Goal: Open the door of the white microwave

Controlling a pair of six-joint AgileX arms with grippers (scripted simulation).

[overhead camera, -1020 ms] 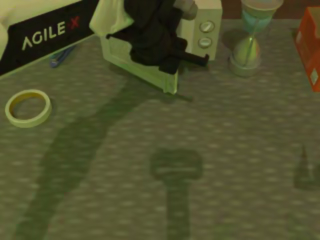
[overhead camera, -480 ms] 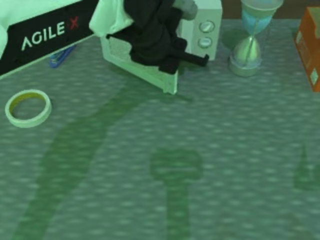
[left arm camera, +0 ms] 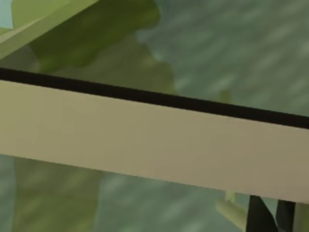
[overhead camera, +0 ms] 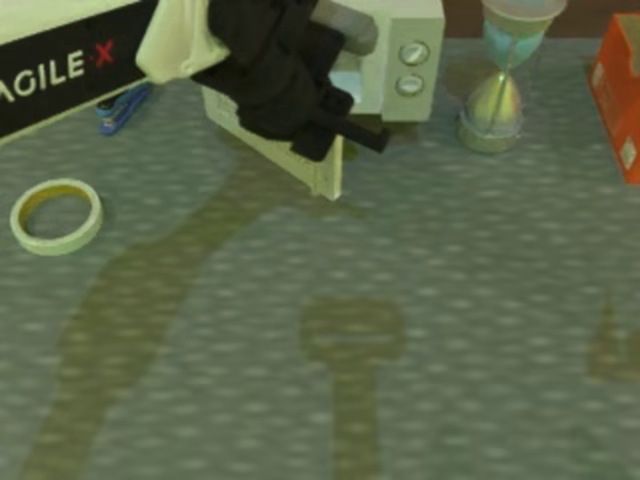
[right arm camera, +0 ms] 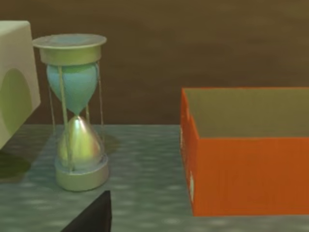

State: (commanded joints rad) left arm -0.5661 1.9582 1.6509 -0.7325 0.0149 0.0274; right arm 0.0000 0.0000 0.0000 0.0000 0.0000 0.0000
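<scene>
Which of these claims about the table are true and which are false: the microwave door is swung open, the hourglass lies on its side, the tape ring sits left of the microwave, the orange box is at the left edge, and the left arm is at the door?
1. The door of the white microwave is swung open. True: it stands out at an angle from the front.
2. The hourglass lies on its side. False: it stands upright, right of the microwave.
3. The tape ring sits left of the microwave. True.
4. The orange box is at the left edge. False: it is at the table's right edge.
5. The left gripper is at the door. True: it sits by the door's free edge.
</scene>
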